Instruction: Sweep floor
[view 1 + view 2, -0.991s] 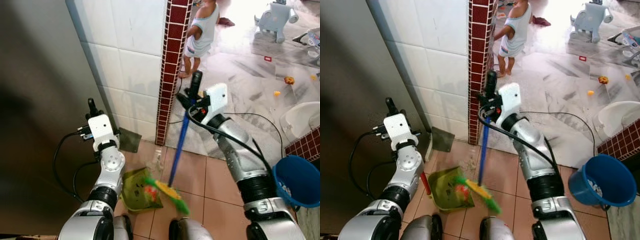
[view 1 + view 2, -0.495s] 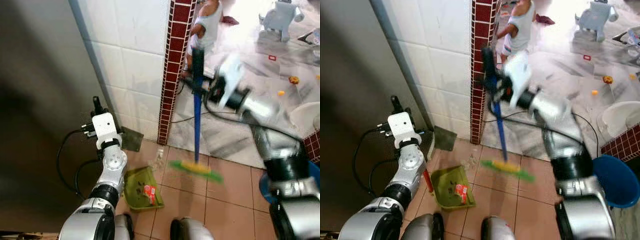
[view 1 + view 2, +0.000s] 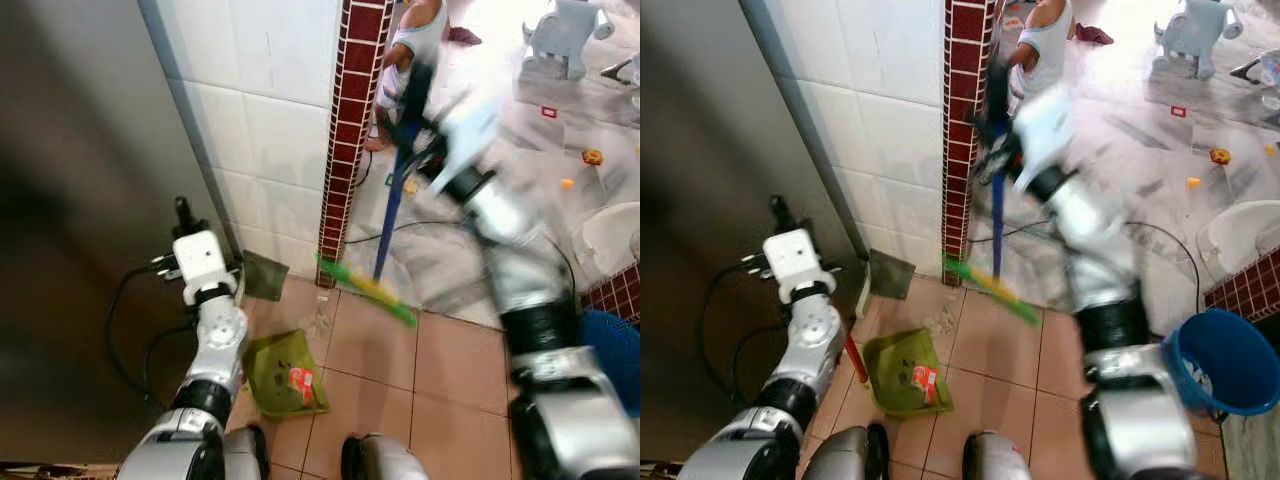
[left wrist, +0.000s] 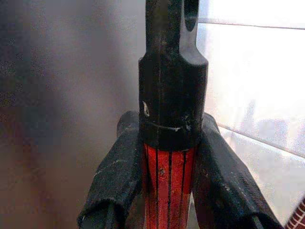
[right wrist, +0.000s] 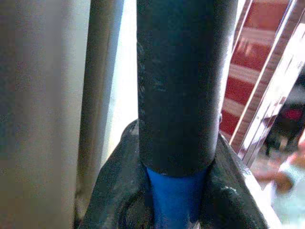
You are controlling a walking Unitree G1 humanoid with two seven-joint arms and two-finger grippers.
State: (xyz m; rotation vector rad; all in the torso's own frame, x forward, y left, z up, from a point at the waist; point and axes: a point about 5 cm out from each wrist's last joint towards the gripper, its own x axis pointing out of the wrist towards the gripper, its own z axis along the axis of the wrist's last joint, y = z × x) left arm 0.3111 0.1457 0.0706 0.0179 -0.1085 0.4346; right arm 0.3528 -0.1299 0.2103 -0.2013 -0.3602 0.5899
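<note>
The broom has a blue handle (image 3: 392,205) and green and yellow bristles (image 3: 366,289), now blurred and tilted above the tiles near the brick pillar's foot. My right gripper (image 3: 417,88) is shut on the handle's black top grip (image 5: 178,86). A green dustpan (image 3: 283,375) lies on the tan tiles with a red scrap (image 3: 300,380) in it. Its red handle (image 3: 853,357) with a black end (image 4: 171,71) rises to my left gripper (image 3: 184,213), which is shut on it. Pale dust (image 3: 320,323) lies just beyond the pan.
A red brick pillar (image 3: 350,130) and white tiled wall (image 3: 260,120) stand ahead, a dark panel (image 3: 70,250) to the left. A blue bucket (image 3: 1218,362) sits at right. A person (image 3: 415,40) stands past the pillar. A black cable (image 3: 440,225) and small toys lie on the marble floor.
The broom has swung away from the dustpan, out to the right and then forward toward the pillar, bristles lifted. The red scrap stays in the pan. The left arm holds still.
</note>
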